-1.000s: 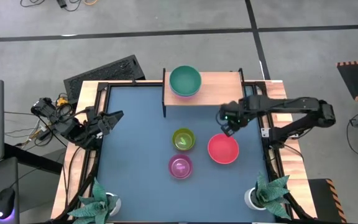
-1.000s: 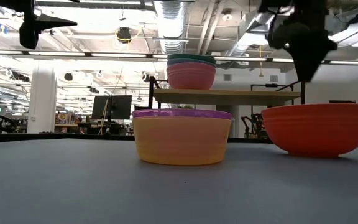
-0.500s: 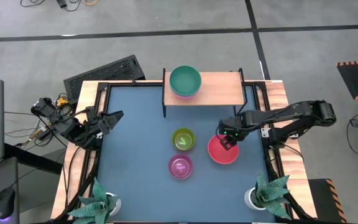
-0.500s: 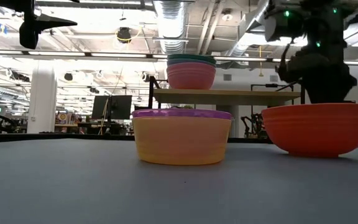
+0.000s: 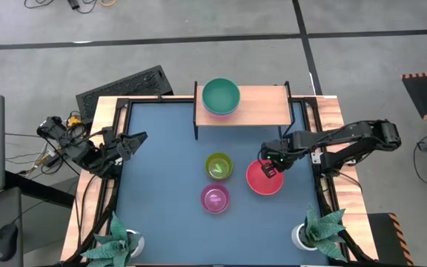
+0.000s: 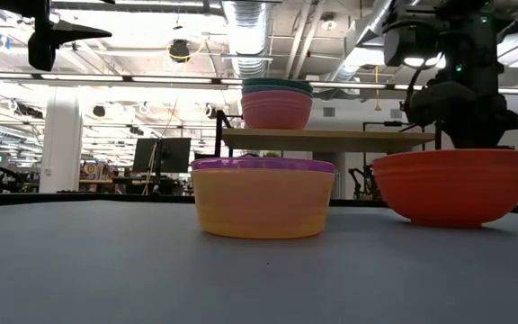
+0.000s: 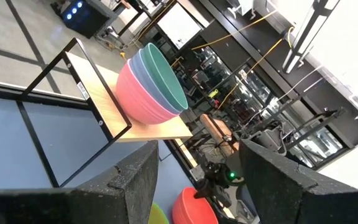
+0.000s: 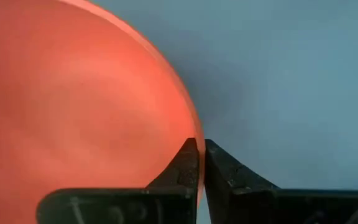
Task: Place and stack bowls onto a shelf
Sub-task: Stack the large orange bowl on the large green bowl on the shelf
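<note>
Bowl stack (image 5: 220,96) blocks shelf's (image 5: 262,105) left half.

Two dark jointed arms; green light glowed near the right gripper (image 5: 272,170); yellow and dark cables trailed behind the left arm (image 5: 98,152).

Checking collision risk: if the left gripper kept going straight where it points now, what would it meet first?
Probably the shelf or its bowl stack: the open left gripper aims level toward them, though depth is unclear.

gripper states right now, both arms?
Left gripper: open, holding nothing, parked at the table's left edge.
Right gripper: shut on the rim of the red bowl, which sits on the table.
</note>
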Tool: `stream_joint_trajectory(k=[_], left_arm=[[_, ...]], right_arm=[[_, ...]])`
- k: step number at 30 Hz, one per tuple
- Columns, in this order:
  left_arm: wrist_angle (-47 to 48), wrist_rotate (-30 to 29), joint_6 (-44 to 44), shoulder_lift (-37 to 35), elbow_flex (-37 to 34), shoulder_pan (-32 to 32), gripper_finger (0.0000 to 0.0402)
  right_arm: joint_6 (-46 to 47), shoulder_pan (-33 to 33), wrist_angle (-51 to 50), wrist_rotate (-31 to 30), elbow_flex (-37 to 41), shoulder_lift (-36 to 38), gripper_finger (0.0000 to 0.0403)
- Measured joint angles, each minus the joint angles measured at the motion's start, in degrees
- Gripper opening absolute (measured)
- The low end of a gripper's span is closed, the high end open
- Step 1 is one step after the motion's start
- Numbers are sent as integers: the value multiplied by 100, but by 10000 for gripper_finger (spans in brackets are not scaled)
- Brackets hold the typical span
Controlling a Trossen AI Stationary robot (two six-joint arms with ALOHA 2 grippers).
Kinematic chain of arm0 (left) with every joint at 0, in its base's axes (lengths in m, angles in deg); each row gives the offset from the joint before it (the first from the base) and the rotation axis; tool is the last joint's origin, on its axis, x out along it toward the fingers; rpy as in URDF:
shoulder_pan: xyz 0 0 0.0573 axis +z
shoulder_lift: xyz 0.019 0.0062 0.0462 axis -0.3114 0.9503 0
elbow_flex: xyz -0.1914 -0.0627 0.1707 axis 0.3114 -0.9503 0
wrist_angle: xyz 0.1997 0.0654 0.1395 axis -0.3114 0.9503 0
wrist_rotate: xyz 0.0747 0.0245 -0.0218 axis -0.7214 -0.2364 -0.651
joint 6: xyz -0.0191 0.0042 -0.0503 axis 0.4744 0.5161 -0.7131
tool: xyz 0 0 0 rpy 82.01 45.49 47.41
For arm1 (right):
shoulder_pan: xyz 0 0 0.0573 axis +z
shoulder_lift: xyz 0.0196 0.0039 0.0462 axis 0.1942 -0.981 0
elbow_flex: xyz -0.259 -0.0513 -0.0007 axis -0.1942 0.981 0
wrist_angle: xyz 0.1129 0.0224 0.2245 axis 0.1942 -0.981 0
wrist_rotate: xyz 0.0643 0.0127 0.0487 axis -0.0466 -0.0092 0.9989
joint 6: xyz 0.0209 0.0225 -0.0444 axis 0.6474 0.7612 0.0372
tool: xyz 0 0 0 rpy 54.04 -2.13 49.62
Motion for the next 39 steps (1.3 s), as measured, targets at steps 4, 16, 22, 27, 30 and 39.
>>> stream_joint_trajectory(k=[4, 16, 22, 27, 30, 39], left_arm=[[4, 1, -2, 0, 0, -1, 209], [8, 2, -2, 0, 0, 1, 209], [27, 2, -2, 1, 0, 0, 209], [30, 2, -2, 0, 0, 1, 209], [43, 2, -2, 0, 0, 0, 209], [46, 1, -2, 0, 1, 0, 209]], right_arm=[[-18, -68, -37, 175, -123, 14, 29], [-755, -511, -1103, 315, -2707, 113, 29], [-1449, -1196, -1181, 207, -4082, -145, 29], [-2193, -1764, -1180, 118, -5115, -650, 29], [-2602, -2092, -1183, 121, -5675, -1058, 29], [-3366, -2716, -1201, 110, -7059, -2399, 29]])
